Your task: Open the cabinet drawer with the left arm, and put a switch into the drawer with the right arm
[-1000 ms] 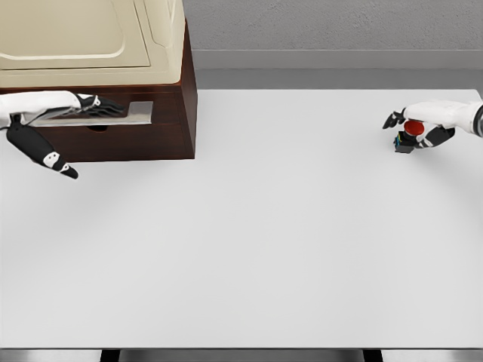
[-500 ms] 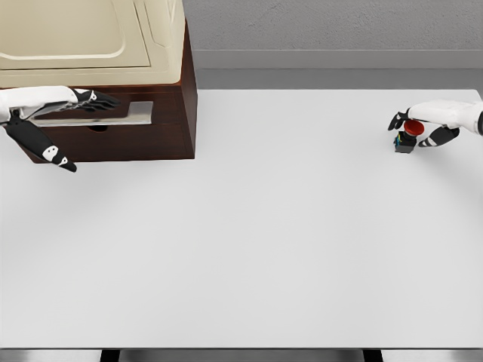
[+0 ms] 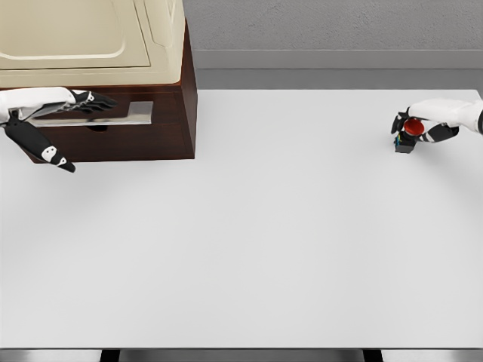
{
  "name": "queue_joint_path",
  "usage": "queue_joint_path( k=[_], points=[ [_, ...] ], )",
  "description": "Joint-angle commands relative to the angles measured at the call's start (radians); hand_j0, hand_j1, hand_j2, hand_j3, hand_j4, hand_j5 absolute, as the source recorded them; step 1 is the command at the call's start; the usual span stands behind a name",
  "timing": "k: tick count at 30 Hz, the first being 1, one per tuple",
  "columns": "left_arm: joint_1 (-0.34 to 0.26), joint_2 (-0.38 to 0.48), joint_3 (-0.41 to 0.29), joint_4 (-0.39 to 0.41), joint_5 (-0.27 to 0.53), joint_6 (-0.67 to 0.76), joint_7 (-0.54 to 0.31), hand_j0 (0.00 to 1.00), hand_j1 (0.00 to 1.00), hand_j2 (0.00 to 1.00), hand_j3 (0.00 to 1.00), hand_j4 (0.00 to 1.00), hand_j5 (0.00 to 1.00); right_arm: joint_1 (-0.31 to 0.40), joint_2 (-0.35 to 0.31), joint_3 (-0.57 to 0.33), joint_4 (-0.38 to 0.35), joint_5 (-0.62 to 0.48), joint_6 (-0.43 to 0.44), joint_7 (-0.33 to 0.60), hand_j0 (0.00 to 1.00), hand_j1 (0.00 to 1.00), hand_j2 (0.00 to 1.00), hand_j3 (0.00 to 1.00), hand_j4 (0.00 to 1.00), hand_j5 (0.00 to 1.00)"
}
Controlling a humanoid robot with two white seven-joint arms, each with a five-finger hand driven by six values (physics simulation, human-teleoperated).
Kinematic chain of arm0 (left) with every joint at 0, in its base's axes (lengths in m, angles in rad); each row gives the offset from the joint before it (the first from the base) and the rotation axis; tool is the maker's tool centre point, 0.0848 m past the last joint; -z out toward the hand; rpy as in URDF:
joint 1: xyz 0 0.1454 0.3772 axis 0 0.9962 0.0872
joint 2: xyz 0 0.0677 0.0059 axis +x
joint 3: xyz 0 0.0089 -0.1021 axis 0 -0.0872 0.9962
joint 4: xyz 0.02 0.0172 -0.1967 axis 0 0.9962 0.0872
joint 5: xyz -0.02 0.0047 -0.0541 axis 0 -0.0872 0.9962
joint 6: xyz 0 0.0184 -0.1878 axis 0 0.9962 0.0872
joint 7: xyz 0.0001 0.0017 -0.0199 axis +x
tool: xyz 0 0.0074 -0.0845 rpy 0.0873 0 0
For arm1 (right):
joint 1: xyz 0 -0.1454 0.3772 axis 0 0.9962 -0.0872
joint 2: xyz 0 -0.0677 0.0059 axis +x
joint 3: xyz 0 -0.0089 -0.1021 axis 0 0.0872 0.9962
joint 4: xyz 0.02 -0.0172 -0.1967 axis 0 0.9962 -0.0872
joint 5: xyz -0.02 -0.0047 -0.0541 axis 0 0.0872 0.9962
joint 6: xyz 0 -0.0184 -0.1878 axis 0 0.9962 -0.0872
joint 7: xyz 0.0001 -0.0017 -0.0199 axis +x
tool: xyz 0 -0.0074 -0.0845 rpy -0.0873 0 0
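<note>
**Both hands on station, drawer not yet out**

Left hand (image 3: 89, 100) is up at the far left, fingers stretched flat along the silver drawer handle (image 3: 113, 113) on the dark wood cabinet (image 3: 162, 136). Fingertips lie over the bar, thumb hanging down below and to the left; whether anything is actually hooked behind that bar is hard to make out from here. The drawer front looks flush with the cabinet face, so the drawer reads as closed.

Over at the far right edge of the white table (image 3: 256, 241), the right hand (image 3: 413, 127) is wrapped around the switch (image 3: 407, 136), a red push-button on a small black base. Fingers are curled in on both sides of the red cap, and the base appears to sit on the table or just above it; contact underneath can't be told.

The key relation: the switch lies well apart from the cabinet, clear across the table to the right. The handle's long axis runs left to right, so the pull would come toward the near side. Only once that drawer is out does the right hand have anywhere to go.

The cabinet is cut off at the left and top, both forearms leave the frame, and the drawer's inside is hidden.
</note>
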Motion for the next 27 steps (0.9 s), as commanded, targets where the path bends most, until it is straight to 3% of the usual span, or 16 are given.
queue_joint_path(
  k=[1,18,27],
  points=[
    [0.0,0.001,0.001,0.007,0.003,0.0,-0.001,1.0,1.0,1.0,1.0,1.0,1.0,0.0,0.0,0.004,0.0,0.007,-0.005,0.004,0.54,0.54,0.54,0.54,0.54,0.54],
    [0.014,0.008,0.001,-0.002,0.01,-0.001,-0.001,1.0,1.0,1.0,1.0,1.0,1.0,-0.011,0.01,0.002,-0.015,0.004,-0.009,0.004,0.48,0.48,0.48,0.48,0.48,0.48],
    [0.026,0.015,0.001,-0.004,0.015,0.0,-0.002,1.0,1.0,1.0,1.0,1.0,1.0,-0.014,0.01,-0.007,-0.04,-0.012,-0.081,0.004,0.48,0.48,0.48,0.48,0.48,0.48]
  ],
)
